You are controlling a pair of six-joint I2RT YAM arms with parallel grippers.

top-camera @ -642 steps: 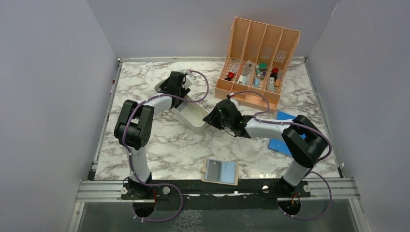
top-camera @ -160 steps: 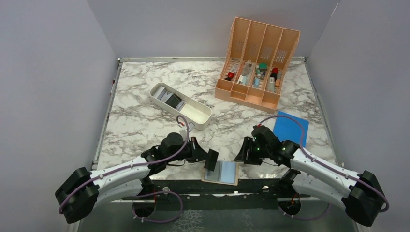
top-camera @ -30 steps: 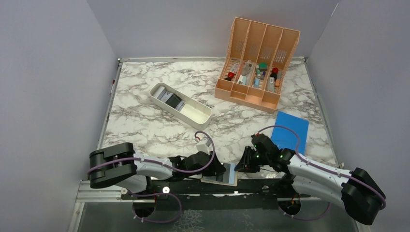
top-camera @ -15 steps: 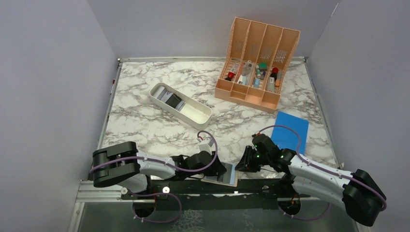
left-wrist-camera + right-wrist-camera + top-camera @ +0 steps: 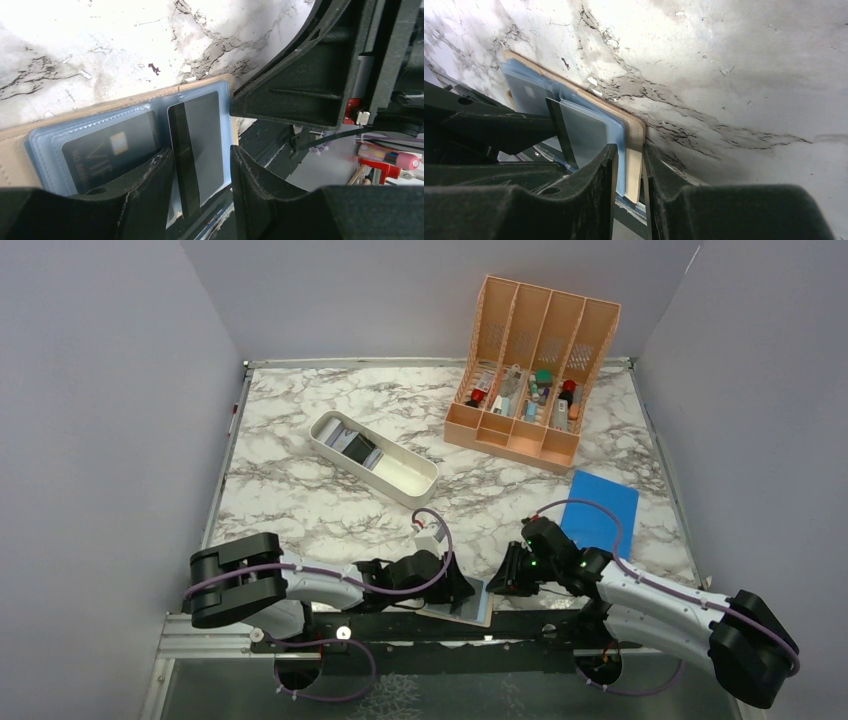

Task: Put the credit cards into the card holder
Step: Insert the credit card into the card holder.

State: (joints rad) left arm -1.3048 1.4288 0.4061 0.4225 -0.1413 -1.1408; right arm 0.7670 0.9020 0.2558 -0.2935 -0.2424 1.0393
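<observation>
The card holder (image 5: 478,600) lies open at the table's near edge, tan outside (image 5: 636,131), blue-grey pockets inside (image 5: 45,147). A black card (image 5: 110,150) sits in its left pocket. A grey card with a black stripe (image 5: 202,135) is partly slid into the right pocket and also shows in the right wrist view (image 5: 585,135). My left gripper (image 5: 201,150) straddles this card with its jaws apart, a small gap at the card's right edge. My right gripper (image 5: 630,149) is shut on the holder's right edge. More cards (image 5: 352,446) lie in the white tray (image 5: 405,480).
A peach slotted organizer (image 5: 530,360) with small items stands at the back right. A flat bright-blue rectangle (image 5: 600,508) lies behind my right arm. The table's front rail (image 5: 560,625) runs just below the holder.
Both arms came from the tray to the near edge. My left gripper brought the striped card to the holder. In the last second it edged right over the holder.
</observation>
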